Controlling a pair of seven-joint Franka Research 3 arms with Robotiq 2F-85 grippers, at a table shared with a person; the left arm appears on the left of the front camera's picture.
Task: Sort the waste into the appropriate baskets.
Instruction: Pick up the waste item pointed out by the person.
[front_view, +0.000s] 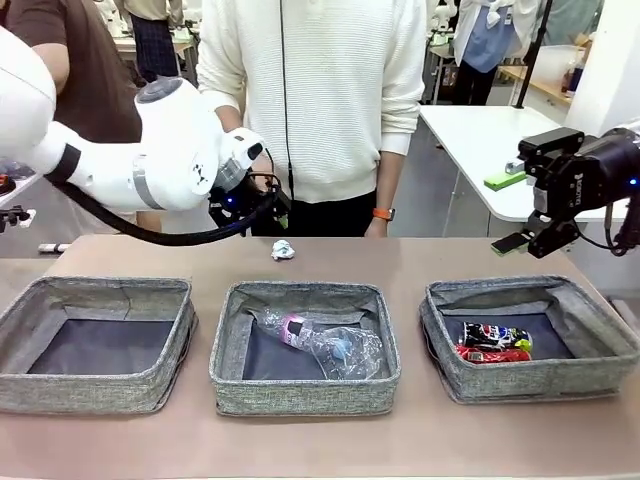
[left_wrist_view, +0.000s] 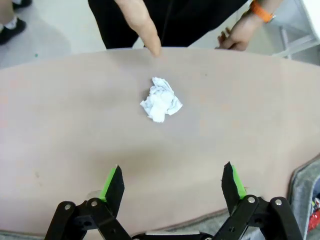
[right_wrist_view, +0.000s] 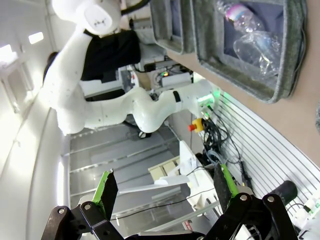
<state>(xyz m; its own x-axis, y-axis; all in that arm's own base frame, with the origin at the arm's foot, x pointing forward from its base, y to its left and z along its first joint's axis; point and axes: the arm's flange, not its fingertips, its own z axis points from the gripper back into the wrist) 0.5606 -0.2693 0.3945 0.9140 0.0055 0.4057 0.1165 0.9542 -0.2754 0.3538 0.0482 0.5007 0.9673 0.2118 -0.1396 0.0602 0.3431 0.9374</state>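
The left claw (left_wrist_view: 172, 182) is held wide open and empty above the worktop (left_wrist_view: 75, 150), its green-padded fingers (left_wrist_view: 112, 182) clear of the surface. The crumpled white paper ball (left_wrist_view: 160, 99) lies on the bare worktop ahead of this claw, well beyond the fingertips and roughly in line with the gap between them. Just past the ball, at the far edge, a person's finger (left_wrist_view: 145, 27) is held above the worktop. The right claw (front_view: 530, 205) is likewise spread open with nothing in it, raised above the right end of the worktop. Below and inboard of it stands the right basket (front_view: 530, 385), where a red can (front_view: 492, 354) and a dark multicoloured can (front_view: 495, 336) lie together. The clear plastic bottles (front_view: 320, 345) rest in the middle basket (front_view: 305, 392), while the left basket (front_view: 95, 392) sits below the left arm.
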